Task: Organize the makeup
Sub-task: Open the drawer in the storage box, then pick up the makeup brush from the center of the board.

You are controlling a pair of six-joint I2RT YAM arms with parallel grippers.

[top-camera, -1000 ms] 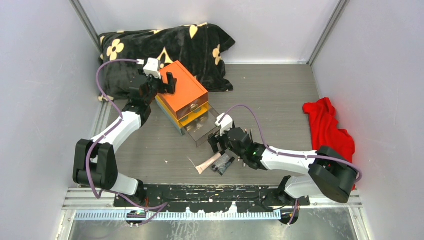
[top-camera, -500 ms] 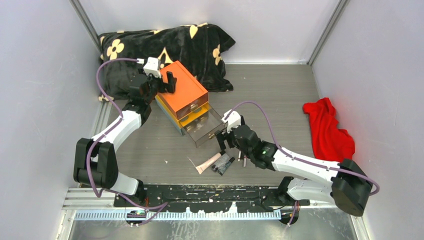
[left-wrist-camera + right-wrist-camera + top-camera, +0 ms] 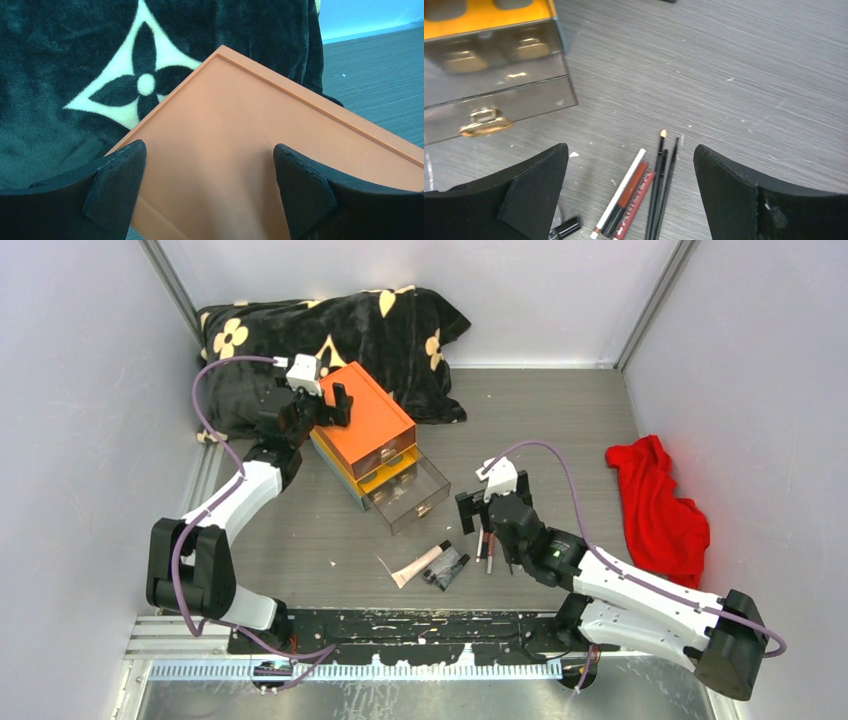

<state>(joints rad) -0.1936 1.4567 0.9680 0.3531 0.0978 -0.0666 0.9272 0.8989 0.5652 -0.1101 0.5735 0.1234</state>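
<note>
While a black flowered blanket (image 3: 330,325) fills the 11 o'clock corner of the worktop (image 3: 560,420), the left jaws stand released over the far left corner of the orange box (image 3: 372,418). In the left wrist view their black fingers (image 3: 115,185) are spread wide on either side of the flat lid and grip nothing; whether they touch it I cannot tell.

The box's lowest clear drawer (image 3: 410,498) is pulled out toward 5 o'clock, its gold handle (image 3: 483,122) facing the near edge.

At 6 o'clock from that drawer the makeup lies on the bare worktop. A pinkish tube (image 3: 420,562) lies slanted, with a black tube (image 3: 447,568) just beside it at 3 o'clock. A little further toward 3 o'clock lies a bundle of thin pencils (image 3: 486,545).

The right jaws hang above these pencils, released and wide apart, with nothing between them. In the right wrist view the red and white pencils (image 3: 626,197) lie side by side, with thin black sticks (image 3: 661,185) close at their 3 o'clock, one pale-tipped.

A red cloth (image 3: 655,495) is bunched at 3 o'clock by the right wall, well apart from the makeup.
</note>
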